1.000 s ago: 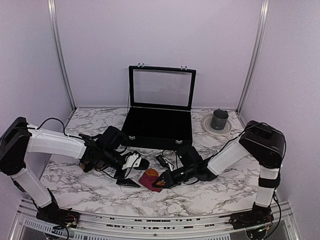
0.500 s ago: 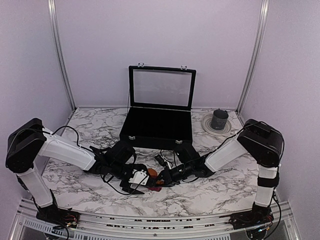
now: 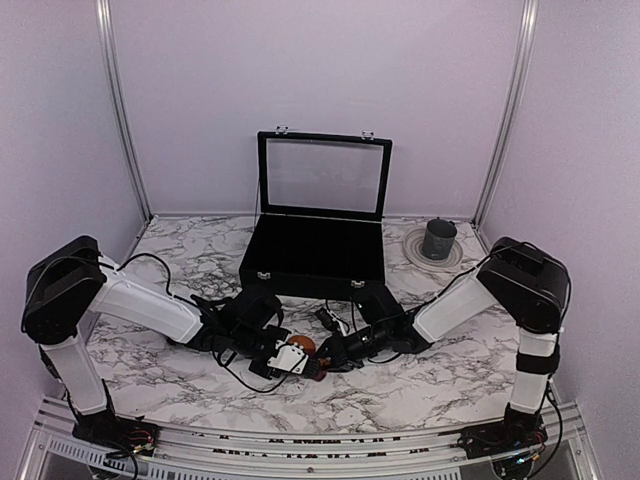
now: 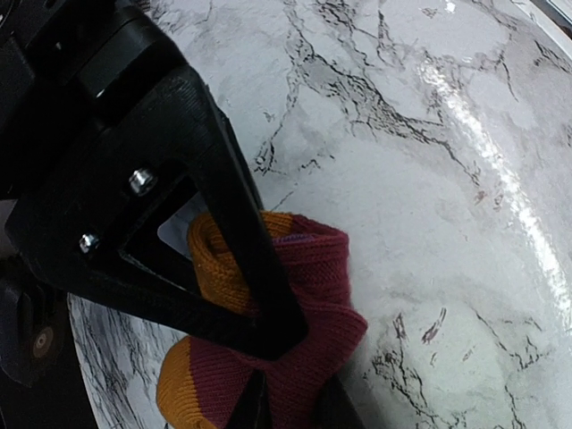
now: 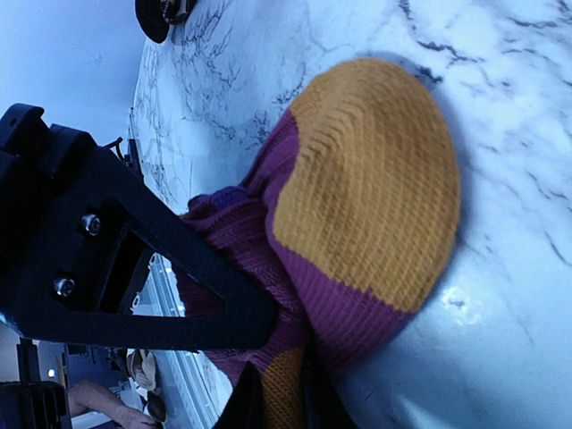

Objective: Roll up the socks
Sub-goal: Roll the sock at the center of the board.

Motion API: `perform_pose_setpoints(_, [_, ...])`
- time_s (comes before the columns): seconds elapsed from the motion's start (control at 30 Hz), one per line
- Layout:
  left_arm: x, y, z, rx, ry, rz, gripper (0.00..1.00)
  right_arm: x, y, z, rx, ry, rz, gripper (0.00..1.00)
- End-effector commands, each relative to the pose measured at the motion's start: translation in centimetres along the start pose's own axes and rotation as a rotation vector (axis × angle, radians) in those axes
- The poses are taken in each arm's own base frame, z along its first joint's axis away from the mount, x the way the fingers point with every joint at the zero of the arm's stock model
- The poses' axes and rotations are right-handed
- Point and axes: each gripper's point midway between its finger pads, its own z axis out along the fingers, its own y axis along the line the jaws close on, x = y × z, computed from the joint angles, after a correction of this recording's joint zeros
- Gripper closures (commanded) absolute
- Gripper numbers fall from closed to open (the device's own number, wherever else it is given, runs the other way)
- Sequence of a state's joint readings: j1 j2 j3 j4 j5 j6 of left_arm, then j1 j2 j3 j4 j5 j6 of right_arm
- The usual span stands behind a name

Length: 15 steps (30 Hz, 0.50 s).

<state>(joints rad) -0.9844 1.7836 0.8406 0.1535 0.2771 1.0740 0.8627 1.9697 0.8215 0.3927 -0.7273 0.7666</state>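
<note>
Item: two-arm rig on a marble worktop (image 3: pixel 190 250). Left arm: elbow block raised at the far left, white forearm sloping down and right, wrist low over the surface. Right arm: mirror pose, elbow block high at the far right, forearm sloping down and left. Left tool (image 3: pixel 290 360) and right tool (image 3: pixel 326 357): nearly tip to tip at front centre, just before the black display case (image 3: pixel 318 262). Magenta-red sock (image 3: pixel 304 346): bunched into a small lump on the worktop between the two tools, with orange patches and a trace of purple showing. Left tool state: clenched on the sock; in the left wrist view a black finger (image 4: pixel 234 241) presses across the folded orange cuff and the tips converge in the fabric. Right tool state: likewise clenched on the sock; in the right wrist view a finger (image 5: pixel 192 268) lies against the magenta knit beside a rounded orange patch, with the tips pinching cloth at the lower edge. Case lid (image 3: pixel 323 178): glazed, standing upright. Rear right: dark cup (image 3: pixel 438 238) on a pale plate (image 3: pixel 420 256), well apart from the tools.
</note>
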Motion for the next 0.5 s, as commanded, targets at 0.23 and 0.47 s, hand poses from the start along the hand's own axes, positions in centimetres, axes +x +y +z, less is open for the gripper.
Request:
perform_pose_setpoints(0.23, [0.2, 0.0, -1.6, 0.195, -0.012, -0.337, 0.99, -0.9, -2.5, -7.1, 0.393, -0.309, -0.308, 0.54])
perform_pose_setpoints(0.47, [-2.8, 1.9, -5.8, 0.339, -0.186, -0.545, 1.00, -2.3, 3.4, -10.8, 0.535, -0.479, -0.760, 0.00])
